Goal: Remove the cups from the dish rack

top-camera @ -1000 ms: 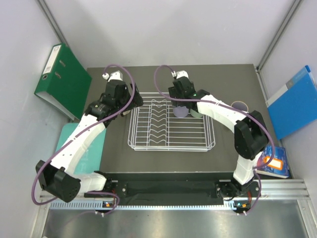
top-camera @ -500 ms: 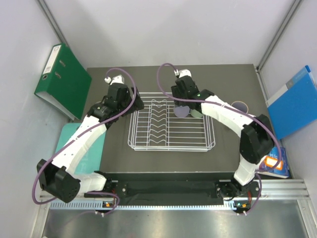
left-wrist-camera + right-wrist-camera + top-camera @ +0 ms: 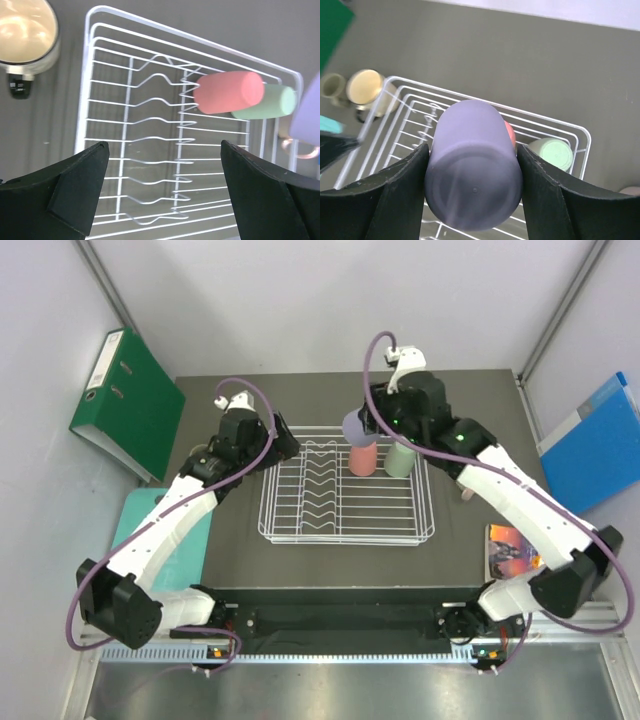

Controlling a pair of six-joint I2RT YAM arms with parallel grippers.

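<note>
My right gripper (image 3: pixel 472 167) is shut on the lavender tumbler (image 3: pixel 472 175) and holds it, base toward the camera, above the far right part of the white wire dish rack (image 3: pixel 345 525). The tumbler also shows in the top view (image 3: pixel 356 426). A pink cup (image 3: pixel 364 457) and a mint-green cup (image 3: pixel 399 459) stand upside down in the rack below it. My left gripper (image 3: pixel 163 146) is open and empty over the rack's left side (image 3: pixel 284 446). A cream mug (image 3: pixel 364 86) and a small olive-tan mug (image 3: pixel 331 85) stand on the table left of the rack.
A green binder (image 3: pixel 125 400) leans at the far left, a blue folder (image 3: pixel 595 445) at the right. A teal sheet (image 3: pixel 165 535) lies under the left arm. A colourful book (image 3: pixel 515 550) lies right of the rack. A pinkish cup rim (image 3: pixel 632 191) shows on the table beyond the rack's right side.
My right gripper has lifted the lavender tumbler up out of the rack, uncovering the pink and mint-green cups. The right arm has swung out to the right. My left gripper moved slightly right.
</note>
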